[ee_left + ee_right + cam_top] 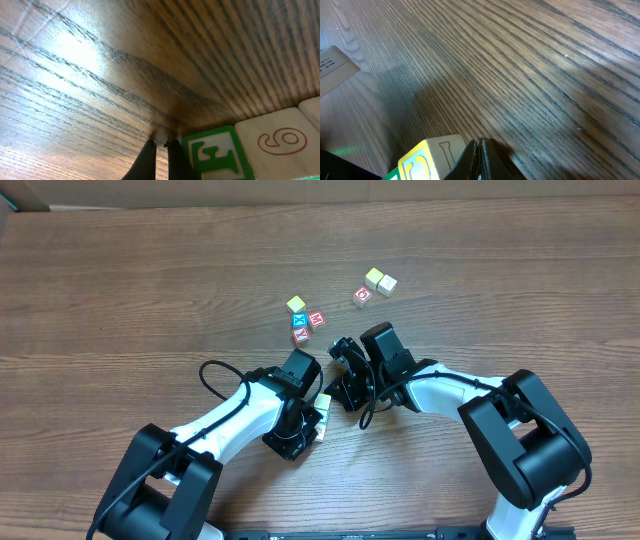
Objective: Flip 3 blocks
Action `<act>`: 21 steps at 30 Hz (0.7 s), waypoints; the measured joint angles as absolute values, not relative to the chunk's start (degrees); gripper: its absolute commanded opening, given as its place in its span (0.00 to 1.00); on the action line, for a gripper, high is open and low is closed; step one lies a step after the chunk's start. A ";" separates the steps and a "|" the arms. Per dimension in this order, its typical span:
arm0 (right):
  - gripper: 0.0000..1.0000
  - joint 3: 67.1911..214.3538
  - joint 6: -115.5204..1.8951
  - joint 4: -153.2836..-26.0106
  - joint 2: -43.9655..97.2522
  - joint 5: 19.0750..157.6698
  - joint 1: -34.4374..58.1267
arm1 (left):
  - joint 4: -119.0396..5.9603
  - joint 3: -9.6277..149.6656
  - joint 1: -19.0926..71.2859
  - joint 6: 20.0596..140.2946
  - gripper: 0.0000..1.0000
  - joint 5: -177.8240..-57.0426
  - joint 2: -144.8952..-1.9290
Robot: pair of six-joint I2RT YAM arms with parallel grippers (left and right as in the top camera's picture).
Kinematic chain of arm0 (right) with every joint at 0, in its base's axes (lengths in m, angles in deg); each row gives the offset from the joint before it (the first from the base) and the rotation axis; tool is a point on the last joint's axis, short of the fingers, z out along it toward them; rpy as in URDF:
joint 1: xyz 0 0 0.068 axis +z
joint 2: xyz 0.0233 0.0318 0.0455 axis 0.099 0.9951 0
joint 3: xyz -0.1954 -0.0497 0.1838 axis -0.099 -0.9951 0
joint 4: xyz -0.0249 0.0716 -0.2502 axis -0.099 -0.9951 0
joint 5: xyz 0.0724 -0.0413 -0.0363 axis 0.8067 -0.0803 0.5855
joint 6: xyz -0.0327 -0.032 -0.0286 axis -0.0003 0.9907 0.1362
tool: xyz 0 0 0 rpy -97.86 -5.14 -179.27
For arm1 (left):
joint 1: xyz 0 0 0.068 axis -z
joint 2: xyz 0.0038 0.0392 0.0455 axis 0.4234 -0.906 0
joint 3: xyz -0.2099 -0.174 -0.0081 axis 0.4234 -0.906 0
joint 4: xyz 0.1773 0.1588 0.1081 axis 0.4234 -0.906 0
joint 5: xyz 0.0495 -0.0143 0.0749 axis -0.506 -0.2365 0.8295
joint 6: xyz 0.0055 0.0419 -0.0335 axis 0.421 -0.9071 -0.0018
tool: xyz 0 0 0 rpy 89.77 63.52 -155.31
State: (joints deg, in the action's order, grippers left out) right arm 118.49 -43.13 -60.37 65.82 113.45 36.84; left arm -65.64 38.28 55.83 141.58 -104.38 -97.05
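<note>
The big brown wooden table (120, 280) holds it all. Two black & white arms reach in from the robot's side: left arm (235, 415), right arm (450, 390). The left pincer (160, 146) is closed w/ nothing in it, tips down at the wood. The right pincer (479, 146) is closed too, nothing held.

What counts nxt: the small wooden block w/ a green F (215, 155) sits just right of the left pincer, tight by its finger. A cream block w/ a red 9 (277, 142) touches its far side. A yellow-faced block (427, 160) sits just left of the right pincer. They are cubes, so no long side. The left arm looks nearer to the green one.

Farther up, 7 more blocks in 2 bunches: 3 red-letter blocks (316, 319), 1 blue-letter block (300, 321), 1 pale yellow block (296, 304), 1 yellow-green block (373, 278), 1 plain cream block (387, 285).
</note>
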 measured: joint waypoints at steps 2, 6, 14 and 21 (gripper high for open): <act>0.06 118.49 -43.13 -60.35 65.82 113.43 36.86 | -65.64 38.28 55.83 141.72 0.04 -104.38 -97.05; 0.06 118.49 -43.15 -60.26 65.82 113.34 36.97 | -65.66 38.28 55.83 141.98 0.04 -104.38 -97.05; 0.06 118.49 -43.13 -60.15 65.82 113.32 37.01 | -65.64 38.24 55.83 142.20 0.04 -104.41 -97.05; 0.06 118.49 -43.15 -59.93 65.82 113.08 37.23 | -65.62 38.20 55.83 143.05 0.04 -104.63 -97.05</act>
